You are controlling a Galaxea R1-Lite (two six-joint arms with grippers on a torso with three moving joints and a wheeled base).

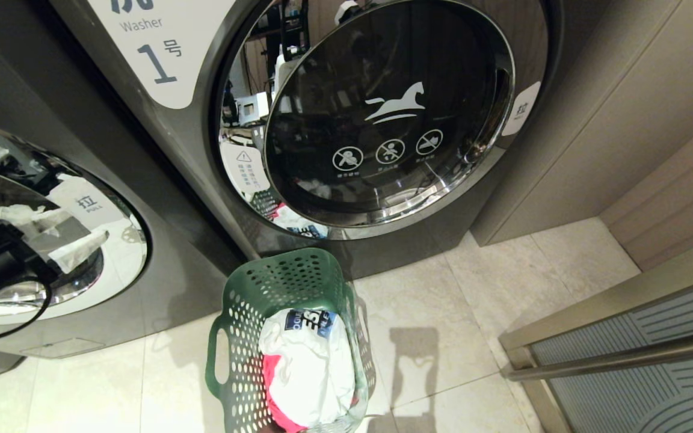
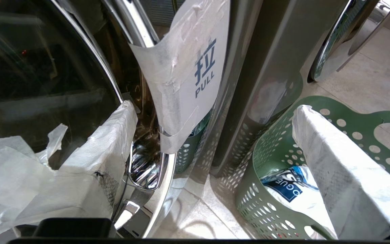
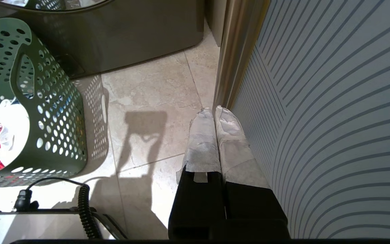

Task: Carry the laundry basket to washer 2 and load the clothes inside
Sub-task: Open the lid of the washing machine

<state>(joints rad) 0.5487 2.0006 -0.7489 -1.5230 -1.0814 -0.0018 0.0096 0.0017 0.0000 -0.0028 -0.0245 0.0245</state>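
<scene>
On the floor, just before the gap between the two grey machines, stands the laundry basket (image 1: 289, 337), upright, with the clothes (image 1: 307, 367) heaped inside: a white garment with a blue printed patch on top and a pink-red one under it. Behind the basket, to the right, is the washer labelled 1 (image 1: 382, 114), its door shut; to the left is the neighbouring washer (image 1: 58, 240), which I take for washer 2 though no numeral shows on it here, its glass door also shut and carrying a white pull label (image 2: 195, 71) at the chrome rim. At that rim is the left gripper (image 2: 212, 149), its padded fingers (image 2: 344, 179) wide apart and holding nothing, one finger by the door's edge, the other over the basket. The step in hand looks like opening the door; the next move calls for hooking the rim by the label and drawing it outward. Near the ribbed panel (image 3: 333, 118) at the right, the right gripper (image 3: 215, 135) hangs parked, fingers together and empty.
</scene>
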